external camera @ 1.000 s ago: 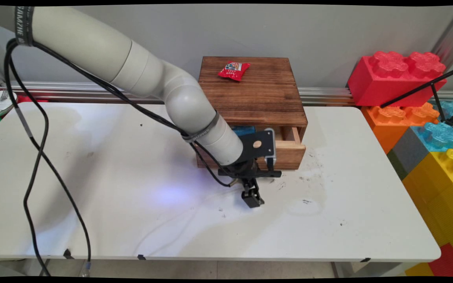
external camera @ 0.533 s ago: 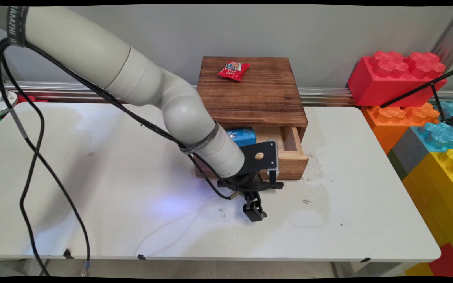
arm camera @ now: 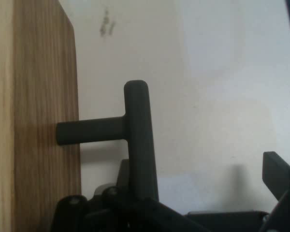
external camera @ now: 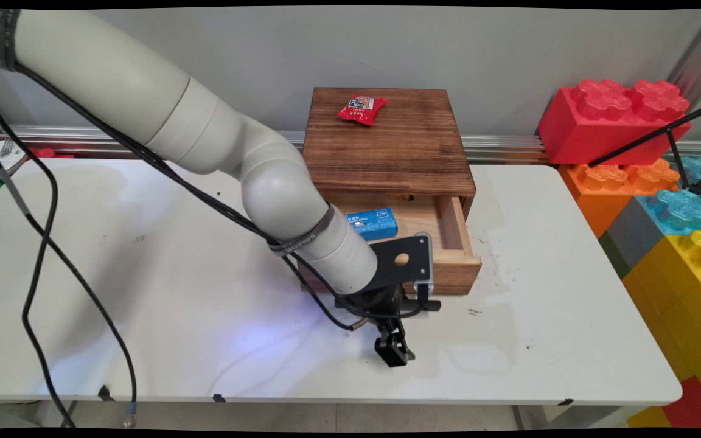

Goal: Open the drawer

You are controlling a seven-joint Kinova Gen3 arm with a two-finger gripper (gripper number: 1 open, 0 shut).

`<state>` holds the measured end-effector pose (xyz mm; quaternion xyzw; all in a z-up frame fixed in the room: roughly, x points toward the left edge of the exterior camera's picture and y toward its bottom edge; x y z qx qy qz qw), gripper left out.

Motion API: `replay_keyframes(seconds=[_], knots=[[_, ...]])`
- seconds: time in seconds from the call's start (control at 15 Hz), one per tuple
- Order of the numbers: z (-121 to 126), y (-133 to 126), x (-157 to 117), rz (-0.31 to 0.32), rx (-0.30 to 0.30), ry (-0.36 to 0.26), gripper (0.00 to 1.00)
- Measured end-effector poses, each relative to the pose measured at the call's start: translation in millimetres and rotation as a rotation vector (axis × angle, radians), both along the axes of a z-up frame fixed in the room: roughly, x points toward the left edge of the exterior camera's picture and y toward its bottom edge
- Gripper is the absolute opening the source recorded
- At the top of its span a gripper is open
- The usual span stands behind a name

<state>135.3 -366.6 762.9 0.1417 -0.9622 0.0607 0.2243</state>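
My claw [external camera: 394,356] hangs low over the white table [external camera: 143,274], just in front of a wooden box [external camera: 387,146] that stands at the table's far edge against the wall. The box's drawer [external camera: 454,271] is pulled out toward the table's near side. A blue packet [external camera: 375,222] lies inside the drawer, toward its left. A red snack packet [external camera: 361,109] rests on the box's top, near the back.

There is open table on both sides of me, wide to the left and narrower to the right. A strip of bare surface lies between my claw and the table's near edge. Large toy bricks [external camera: 612,115] are stacked past the table's right end, well apart from me.

My arm comes down from the upper left, bends at the wrist beside the drawer's left front corner, and points the claw downward. Black cables [external camera: 40,274] loop off the arm over the left of the table.

In the hand view, the drawer's black T-shaped handle [arm camera: 135,135] sticks out from the wood front. Its crossbar runs down into my linkage on one side. My claw is spread. The other finger [arm camera: 278,171] stands well apart from the handle, with bare table showing between them.
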Motion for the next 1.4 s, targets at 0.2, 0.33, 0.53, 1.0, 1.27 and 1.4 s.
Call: replay_keyframes(seconds=[0.2, 0.33, 0.53, 1.0, 1.27, 1.4], knots=[[0, 8, -1, -0.006, 0.009, 0.002, 1.0], [-1, 14, -1, -0.01, 0.012, 0.002, 1.0], [-3, 18, -2, -0.011, 0.011, 0.003, 1.0], [-7, 29, -7, -0.003, 0.019, 0.013, 1.0], [-5, 37, -12, 0.003, 0.028, 0.025, 1.0], [-4, 40, -14, 0.004, 0.031, 0.031, 1.0]])
